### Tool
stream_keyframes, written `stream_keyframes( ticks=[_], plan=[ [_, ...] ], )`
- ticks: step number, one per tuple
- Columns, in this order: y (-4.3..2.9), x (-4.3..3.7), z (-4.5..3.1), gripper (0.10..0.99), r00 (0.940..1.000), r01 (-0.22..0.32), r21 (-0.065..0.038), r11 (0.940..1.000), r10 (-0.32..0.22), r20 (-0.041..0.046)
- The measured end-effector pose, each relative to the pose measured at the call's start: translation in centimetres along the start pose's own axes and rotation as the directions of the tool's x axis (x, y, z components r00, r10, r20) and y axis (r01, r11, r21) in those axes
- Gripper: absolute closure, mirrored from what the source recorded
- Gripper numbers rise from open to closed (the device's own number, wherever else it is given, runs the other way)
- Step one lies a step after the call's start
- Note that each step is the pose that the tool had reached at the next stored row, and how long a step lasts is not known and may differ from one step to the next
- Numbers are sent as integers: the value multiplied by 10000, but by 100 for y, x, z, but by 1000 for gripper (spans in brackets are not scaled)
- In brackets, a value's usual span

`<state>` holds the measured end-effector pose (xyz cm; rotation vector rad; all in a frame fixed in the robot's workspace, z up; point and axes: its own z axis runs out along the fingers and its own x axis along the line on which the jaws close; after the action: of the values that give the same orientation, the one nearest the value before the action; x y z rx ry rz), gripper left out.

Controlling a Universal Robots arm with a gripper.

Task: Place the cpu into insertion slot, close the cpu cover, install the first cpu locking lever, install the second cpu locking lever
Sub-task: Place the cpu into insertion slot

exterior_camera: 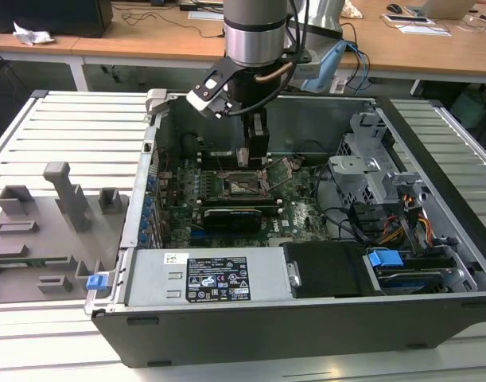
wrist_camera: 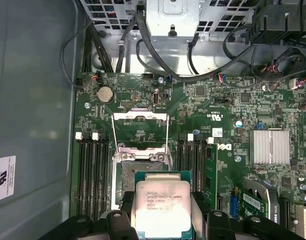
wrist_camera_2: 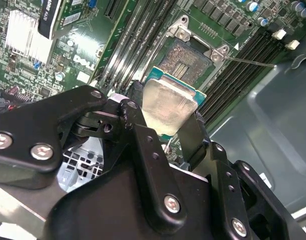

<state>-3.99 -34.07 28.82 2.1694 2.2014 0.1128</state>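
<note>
Now, down inside the open computer case (exterior_camera: pixel 306 322), with the gripper (exterior_camera: pixel 253 159) clamped on the cpu (wrist_camera: pixel 163 212) by two opposite edges, silvery top facing up. Held just over the insertion slot (wrist_camera: pixel 134 172), partly covering its dark pin grid in both wrist views. Over at the slot's far side, the cpu cover (wrist_camera: pixel 140 116), swung open and clear of the socket. Flanked on both sides by long black memory slots (wrist_camera: pixel 90 170) on the green board (wrist_camera: pixel 218 107).
</note>
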Motion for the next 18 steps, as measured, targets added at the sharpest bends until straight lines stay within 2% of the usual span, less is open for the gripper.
stream_keyframes(
  ticks=[13, 18],
  plan=[
    [-9, 41, 115, 557, 9998, -184, -1, 9998, 184, 17],
    [-19, 69, 191, 557, 9995, -329, -2, 9995, 329, 29]
  ],
)
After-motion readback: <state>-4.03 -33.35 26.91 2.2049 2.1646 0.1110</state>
